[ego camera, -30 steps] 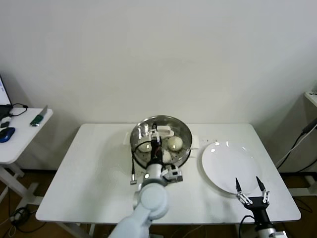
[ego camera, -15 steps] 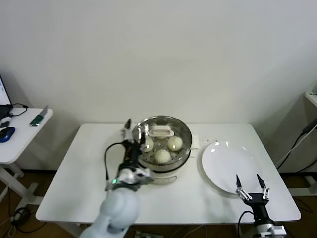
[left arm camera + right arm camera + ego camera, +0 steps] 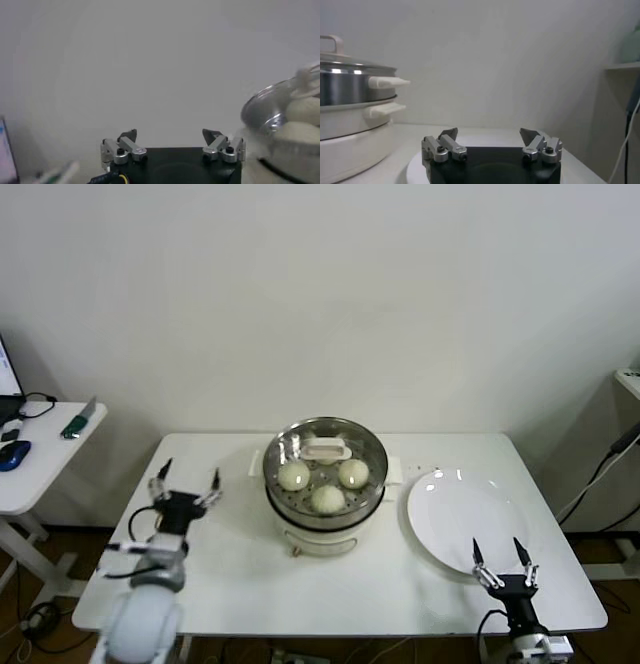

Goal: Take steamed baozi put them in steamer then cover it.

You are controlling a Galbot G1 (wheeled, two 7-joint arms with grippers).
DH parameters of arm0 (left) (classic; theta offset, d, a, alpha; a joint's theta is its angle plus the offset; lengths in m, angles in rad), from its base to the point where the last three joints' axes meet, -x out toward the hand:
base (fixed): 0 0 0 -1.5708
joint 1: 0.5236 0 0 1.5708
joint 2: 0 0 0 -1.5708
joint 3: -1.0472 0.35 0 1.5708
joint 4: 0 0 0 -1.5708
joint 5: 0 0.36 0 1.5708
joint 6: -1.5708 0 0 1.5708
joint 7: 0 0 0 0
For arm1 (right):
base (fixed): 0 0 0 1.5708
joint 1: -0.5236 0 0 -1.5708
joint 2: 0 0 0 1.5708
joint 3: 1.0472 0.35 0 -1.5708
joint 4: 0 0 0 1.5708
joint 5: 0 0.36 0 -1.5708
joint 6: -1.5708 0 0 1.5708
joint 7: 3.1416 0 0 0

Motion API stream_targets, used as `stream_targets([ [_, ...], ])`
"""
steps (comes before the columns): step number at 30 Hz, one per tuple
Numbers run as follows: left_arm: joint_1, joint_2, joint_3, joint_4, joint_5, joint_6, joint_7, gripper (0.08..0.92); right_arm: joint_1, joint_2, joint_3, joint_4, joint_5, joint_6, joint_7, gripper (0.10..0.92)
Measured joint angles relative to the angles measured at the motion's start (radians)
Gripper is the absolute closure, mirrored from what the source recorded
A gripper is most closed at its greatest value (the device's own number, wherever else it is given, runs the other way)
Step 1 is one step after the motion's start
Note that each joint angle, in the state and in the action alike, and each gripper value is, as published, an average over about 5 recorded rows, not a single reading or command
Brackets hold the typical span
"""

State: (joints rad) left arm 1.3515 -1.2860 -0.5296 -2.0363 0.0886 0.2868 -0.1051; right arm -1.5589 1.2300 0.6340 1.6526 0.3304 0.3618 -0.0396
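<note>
At the centre of the white counter (image 3: 230, 584), the round stainless-steel steamer (image 3: 325, 494) sits on its white pot base, the clear glass cover (image 3: 324, 452) with its whitish bar handle resting on top. Three cream-white steamed baozi (image 3: 328, 498) show through the glass. Left pincer (image 3: 185, 480) hovers wide and empty, well apart from the pot. Right pincer (image 3: 498, 557) stands wide and empty at the near rim of a flat white plate (image 3: 455, 514).

Left gripper (image 3: 187, 486) raised at robot's left, fingers spread wide, empty. Right gripper (image 3: 499, 555) low at robot's right, fingers upright, spread wide, empty.
</note>
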Motion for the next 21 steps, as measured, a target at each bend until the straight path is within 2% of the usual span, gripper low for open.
stream_targets([
  [8,0.127,0.003,-0.096,0.092,-0.257,-0.193,0.027,0.177,0.006,-0.009,-0.003,-0.008,0.02,-0.013,-0.012,0.203],
  [21,0.21,-0.056,-0.081,0.237,-0.373,-0.416,0.06,0.177,0.009,-0.012,-0.008,-0.011,0.052,-0.02,-0.016,0.203],
])
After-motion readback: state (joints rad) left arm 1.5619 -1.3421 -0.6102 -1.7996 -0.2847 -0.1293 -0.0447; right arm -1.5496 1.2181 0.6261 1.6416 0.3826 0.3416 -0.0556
